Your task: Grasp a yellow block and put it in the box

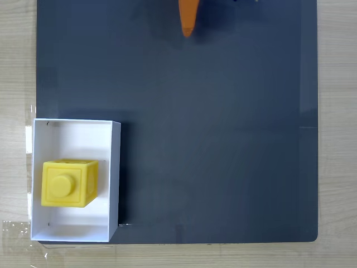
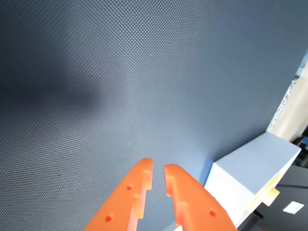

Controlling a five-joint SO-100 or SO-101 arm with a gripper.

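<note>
Block resting inside box, near left in fixed view; gripper nearly closed, empty, far off; little risk beyond snagging box wall

The orange end effector pokes in at 12 o'clock of the fixed view, its fingers nearly closed, holding nothing.

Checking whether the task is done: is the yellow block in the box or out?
In. The yellow block sits on the floor inside the white box, stud facing up, walls on all sides.
</note>
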